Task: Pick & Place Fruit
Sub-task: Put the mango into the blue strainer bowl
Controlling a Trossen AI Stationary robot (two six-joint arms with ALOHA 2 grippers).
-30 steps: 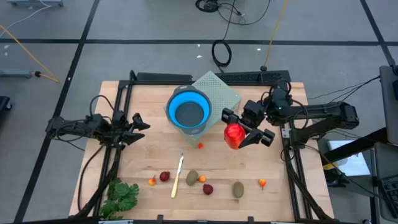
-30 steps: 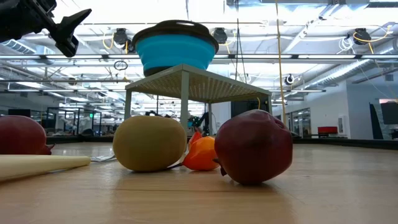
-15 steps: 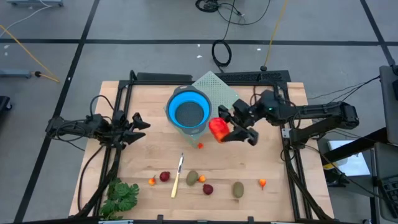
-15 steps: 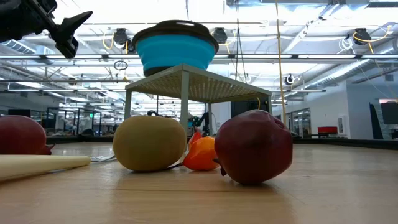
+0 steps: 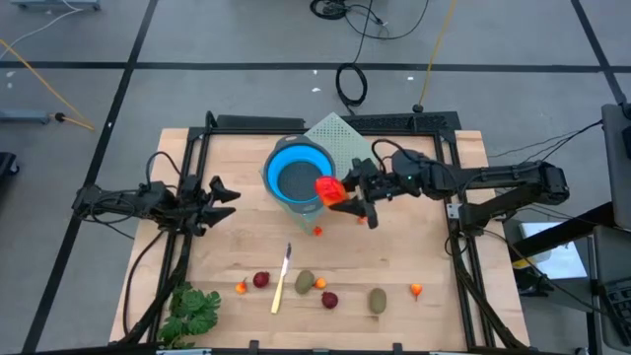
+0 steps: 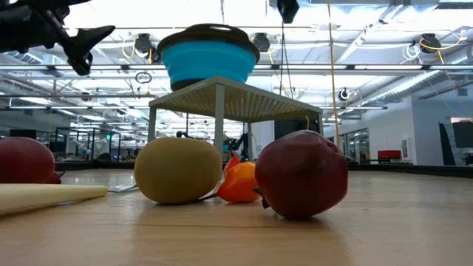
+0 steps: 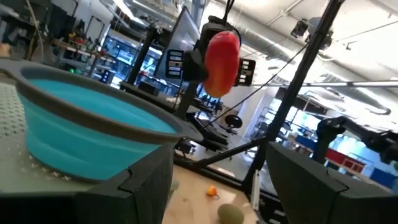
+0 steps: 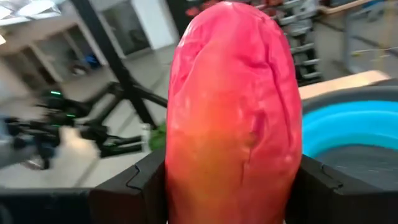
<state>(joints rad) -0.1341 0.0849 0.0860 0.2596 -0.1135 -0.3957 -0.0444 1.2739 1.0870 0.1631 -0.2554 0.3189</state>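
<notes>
Table (image 5: 414, 261) under your two arms carries a blue bowl (image 5: 298, 177) on a mesh stand (image 5: 350, 141). Your right claw (image 5: 340, 195) is clamped on the red-orange fruit (image 5: 326, 188), held over the bowl's rim; your left claw (image 5: 219, 192), fingers apart, waits at the table's left. Small fruit pieces (image 5: 329, 299) lie along the front edge.

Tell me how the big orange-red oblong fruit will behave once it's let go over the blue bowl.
The orange-red oblong fruit, shut in the right gripper, looks rounded and creased, so it may not roll much. The blue bowl looks deep enough to contain it.
</notes>
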